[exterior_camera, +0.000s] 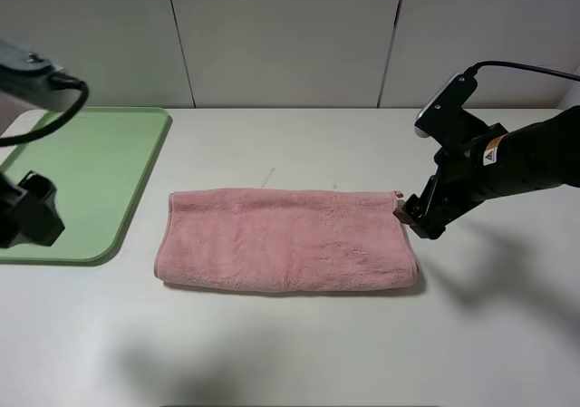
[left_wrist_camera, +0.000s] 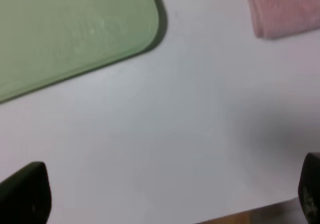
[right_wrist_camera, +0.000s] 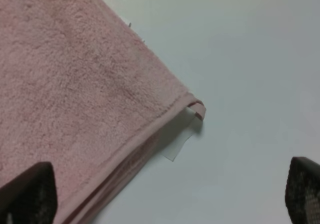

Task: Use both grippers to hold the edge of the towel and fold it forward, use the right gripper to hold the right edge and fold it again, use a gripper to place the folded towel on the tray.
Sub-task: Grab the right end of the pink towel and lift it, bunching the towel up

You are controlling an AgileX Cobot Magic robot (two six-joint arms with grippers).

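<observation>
A pink towel [exterior_camera: 285, 239], folded once into a long strip, lies flat in the middle of the white table. My right gripper [exterior_camera: 415, 218] hovers at the towel's right end, open and empty; the right wrist view shows its two dark fingertips [right_wrist_camera: 30, 196] wide apart over the towel's right edge [right_wrist_camera: 150, 134] and a small white label. My left gripper [exterior_camera: 27, 212] is open and empty, over the bare table in front of the green tray [exterior_camera: 82, 167]. The left wrist view shows the tray [left_wrist_camera: 70, 29], bare table and the towel's left end [left_wrist_camera: 285, 9].
The green tray is at the table's left side, empty. A grey panelled wall stands behind the table. The table's front edge shows in the left wrist view [left_wrist_camera: 240, 218].
</observation>
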